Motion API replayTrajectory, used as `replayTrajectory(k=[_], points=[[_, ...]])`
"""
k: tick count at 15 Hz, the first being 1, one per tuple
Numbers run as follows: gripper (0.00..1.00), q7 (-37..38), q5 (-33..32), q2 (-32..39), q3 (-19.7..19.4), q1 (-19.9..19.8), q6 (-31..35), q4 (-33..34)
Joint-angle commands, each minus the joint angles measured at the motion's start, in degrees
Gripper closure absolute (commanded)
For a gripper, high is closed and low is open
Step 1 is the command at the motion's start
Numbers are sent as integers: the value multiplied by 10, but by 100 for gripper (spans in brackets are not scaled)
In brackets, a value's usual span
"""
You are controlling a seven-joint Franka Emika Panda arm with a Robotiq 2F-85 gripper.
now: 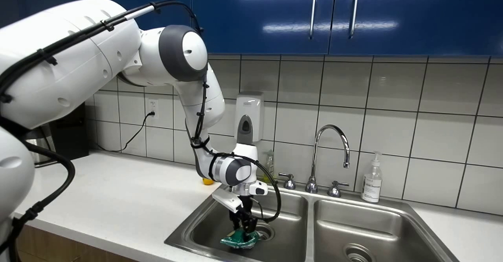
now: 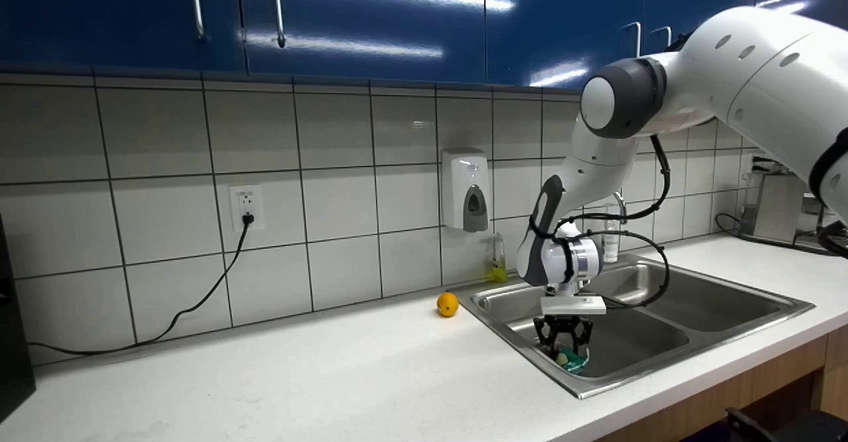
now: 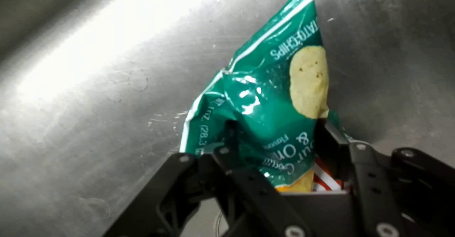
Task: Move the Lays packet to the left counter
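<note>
Crinkled glossy green-teal Lays packet [image 3: 270, 98] is down in the brushed-steel sink basin [image 1: 287, 243] next to the long smooth white-grey countertop [image 2: 298, 379] (= bench), toward bench front edge; in an ext. view it shows just beside the round steel drain [image 1: 268, 231]. Black two-finger gripper [image 3: 276, 130] points down into basin; jaws partway apart w/ packet betw. them, not yet pinched, film puckered at the fingertips [image 3: 336, 134]. Wrist view: partial print "TATO CHIPS" + pale-yellow chip pic. on packet, red/white stripes at end nr. gripper. Can't tell if packet rests on basin floor or hangs clear of it. Small round orange-yellow object [image 2: 448, 304] on bench nr. back edge, just beside sink's back corner, well apart from packet. Clear bottle w/ yellow-green liquid [image 2: 498, 266] at sink's back rim, same end. Further along back edge: curved chrome faucet [image 1: 314, 158] betw. two chrome lever handles [image 1: 289, 182], then clear pump bottle w/ white label [image 1: 371, 185]. White-and-grey arm [image 1: 74, 63] reaches over bench, bent down above the basin.
</note>
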Motion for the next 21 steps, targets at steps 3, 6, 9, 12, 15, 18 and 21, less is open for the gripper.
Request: replayTrajectory(k=[3, 6, 9, 12, 15, 18, 21], points=[[89, 19, -11, 1, 1, 4, 6, 6], [100, 19, -11, 0, 2, 6, 9, 6], [100, 18, -11, -3, 3, 6, 9, 6], [100, 17, -9, -7, 5, 5, 9, 3], [100, 12, -5, -20, 10, 0, 5, -3], [100, 8, -4, -39, 12, -2, 3, -12], [100, 5, -3, -65, 12, -5, 1, -22]])
